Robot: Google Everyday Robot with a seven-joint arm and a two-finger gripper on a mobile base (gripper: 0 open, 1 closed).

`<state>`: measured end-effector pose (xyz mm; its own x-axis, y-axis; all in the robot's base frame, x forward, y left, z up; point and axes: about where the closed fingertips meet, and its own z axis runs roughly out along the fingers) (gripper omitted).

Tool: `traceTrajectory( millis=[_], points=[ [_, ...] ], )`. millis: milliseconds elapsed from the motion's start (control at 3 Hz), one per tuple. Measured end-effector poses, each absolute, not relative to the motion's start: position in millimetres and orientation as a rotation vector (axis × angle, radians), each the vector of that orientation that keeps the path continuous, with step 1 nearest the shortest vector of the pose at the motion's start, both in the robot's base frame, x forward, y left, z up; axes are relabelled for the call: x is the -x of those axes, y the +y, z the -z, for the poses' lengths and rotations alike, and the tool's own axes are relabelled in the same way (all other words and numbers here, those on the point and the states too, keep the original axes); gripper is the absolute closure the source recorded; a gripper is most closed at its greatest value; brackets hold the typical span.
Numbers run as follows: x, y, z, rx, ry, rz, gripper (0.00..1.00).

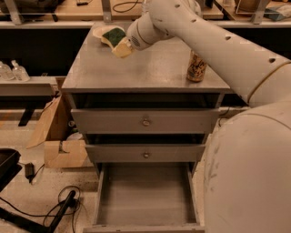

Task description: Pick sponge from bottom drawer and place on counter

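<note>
Nearest us, the robot's pale arm (pixel 245 150) fills the right foreground and hides the right edge of the cabinet. Low in the middle we see the bottom drawer (pixel 144 195) pulled out, its flat grey floor showing between low side walls. On the floor to its left lie black cables (pixel 59 207), and a bit further back stands one open cardboard box (pixel 57 148). Above the open drawer we count two closed drawer fronts (pixel 113 123), each with one small round knob.

On the table (pixel 150 68) we count one drink can (pixel 196 67) upright near the right edge, just under the arm as it reaches across to the far left. Nothing stands between the can and the tool. The tool (pixel 122 44) is over the far left part of the table, letting go of the sponge (pixel 113 35), which tilts with its green face up and its yellow body towards us. We cannot tell whether the sponge touches the tabletop. Just behind it, one white bowl (pixel 98 31) sits at the far left corner, partly hidden by the sponge.

Further left, on a lower shelf, we count two clear bottles (pixel 12 71). Wooden benches (pixel 54 11) run along the back.
</note>
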<state>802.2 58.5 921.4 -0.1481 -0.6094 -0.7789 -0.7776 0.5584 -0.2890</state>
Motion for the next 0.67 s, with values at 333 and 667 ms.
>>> traceTrajectory(
  millis=[333, 667],
  points=[
    [-802.3, 60.8, -919.6, 1.136, 1.852, -0.227, 0.51],
    [-802.3, 63.2, -917.2, 1.14, 1.853, -0.23, 0.27]
  ],
)
